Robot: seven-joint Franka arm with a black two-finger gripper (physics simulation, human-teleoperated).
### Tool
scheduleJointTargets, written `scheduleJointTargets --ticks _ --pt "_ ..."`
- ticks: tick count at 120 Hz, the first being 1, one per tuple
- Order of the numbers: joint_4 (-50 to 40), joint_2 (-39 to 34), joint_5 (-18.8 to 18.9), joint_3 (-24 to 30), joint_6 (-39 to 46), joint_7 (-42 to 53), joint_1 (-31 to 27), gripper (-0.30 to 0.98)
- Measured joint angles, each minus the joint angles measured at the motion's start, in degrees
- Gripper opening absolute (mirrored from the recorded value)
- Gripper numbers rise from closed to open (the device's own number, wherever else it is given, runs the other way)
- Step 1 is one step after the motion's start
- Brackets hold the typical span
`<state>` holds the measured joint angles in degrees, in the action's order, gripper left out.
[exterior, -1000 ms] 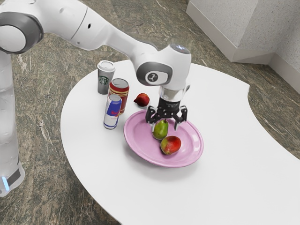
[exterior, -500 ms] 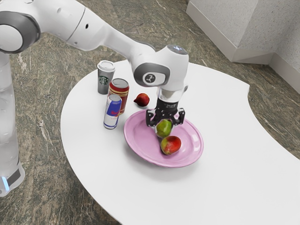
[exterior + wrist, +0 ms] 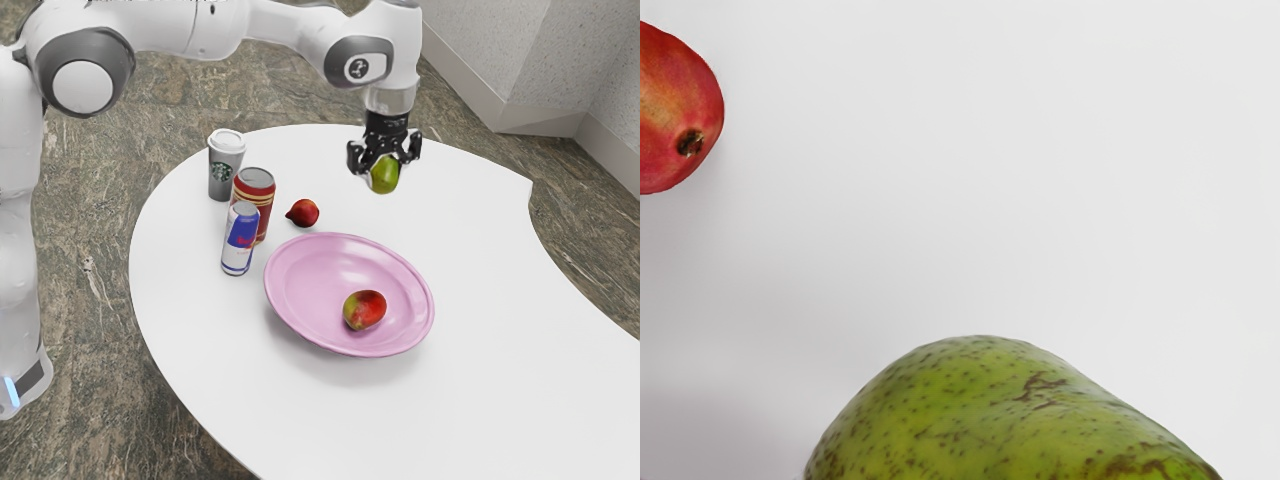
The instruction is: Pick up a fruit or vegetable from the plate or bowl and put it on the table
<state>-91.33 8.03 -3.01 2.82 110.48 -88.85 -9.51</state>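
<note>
My claw is clamped on the green fruit, holding it up over the bench, beyond the pink plate at about one o'clock from its middle in the exterior view. Setting it down looks like the step in hand. I should lower straight, let the rounded underside meet the bench before easing my grip, then rise without nudging it; dropped from height, it could roll. The red fruit, at eleven o'clock from the plate, needs a wide berth. I count three fruits: the green one, that red one on the bench, and a red-and-green fruit towards the plate's five o'clock. There's one plate, one lidded cup and two cans, red-and-gold and blue-and-silver, around ten o'clock.
</note>
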Motion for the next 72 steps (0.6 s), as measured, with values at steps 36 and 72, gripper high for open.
scheduleJointTargets --ticks 36,72 --pt "16.8 14.4 1.5 -0.2 -7.9 3.1 -1.6 0.27" --pt "18.1 15.2 2.9 -0.1 -10.0 5.7 -1.6 0.6"
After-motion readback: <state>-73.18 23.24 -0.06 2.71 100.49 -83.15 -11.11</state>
